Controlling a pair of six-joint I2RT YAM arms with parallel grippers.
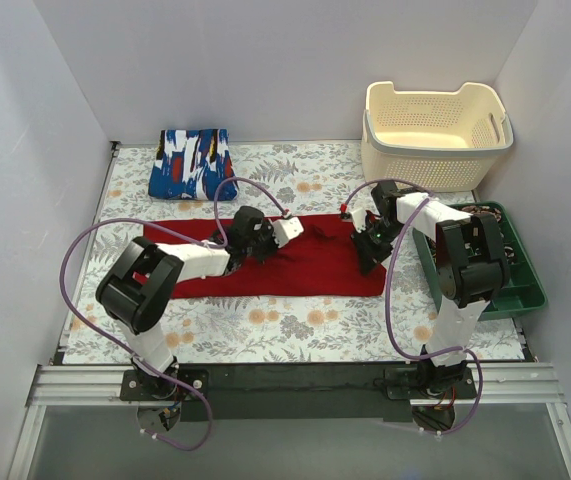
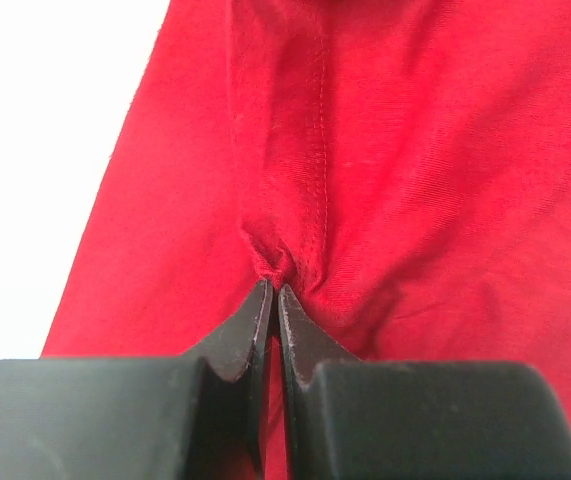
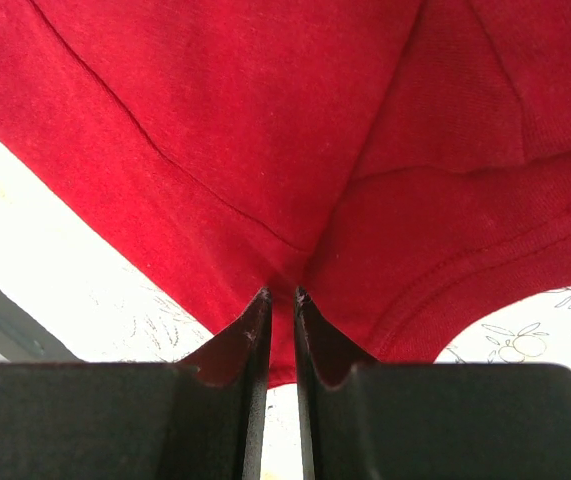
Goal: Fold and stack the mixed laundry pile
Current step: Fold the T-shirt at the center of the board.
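The red garment is spread as a long flat strip across the middle of the table, w/ a rumpled ridge near its centre. It is a soft, finely ribbed knit, deep red; a stitched seam is seen in the left wrist view and a doubled hem in the right. The left gripper is closed tight, a small pucker of red cloth pinched at the tips, right beside the seam. The right gripper is nearly closed (only a slit is left between the black jaws), and the same cloth lies beneath that slit near the garment's right end. The blue printed garment is laid folded in a neat rectangle at the far left, apart from the red one. The table is covered by a pale tablecloth w/ leaf and orange-flower print. A cream perforated basket is set at the far right, a green tray nearer on the right. Plain white walls enclose the area.
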